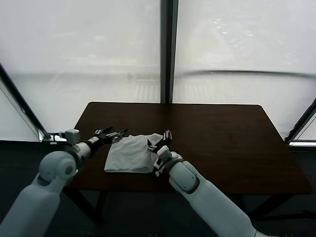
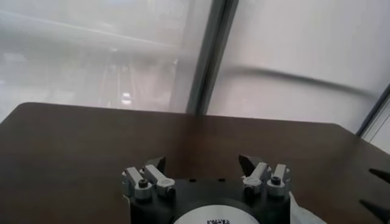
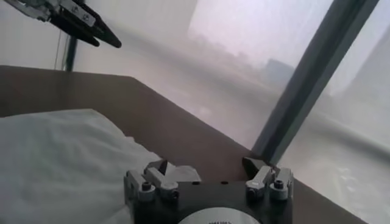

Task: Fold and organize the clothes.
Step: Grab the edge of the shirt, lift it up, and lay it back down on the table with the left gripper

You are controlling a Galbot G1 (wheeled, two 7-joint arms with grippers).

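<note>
Both arms reach in from the near side. Folded T-shirt (image 1: 130,154) lies as a compact pale pad on the dark table (image 1: 222,133), near its front edge. Right gripper (image 1: 160,141) sits at the shirt's right edge, jaws apart, holding nothing. Left gripper (image 1: 114,135) hovers just beside its far-left corner, jaws apart, likewise unloaded.

You have bare table (image 1: 222,138) to the right and along the far edge. The only obstacle on it is the folded shirt (image 1: 129,154), flanked closely by the left gripper (image 1: 114,135) and right gripper (image 1: 160,140).
</note>
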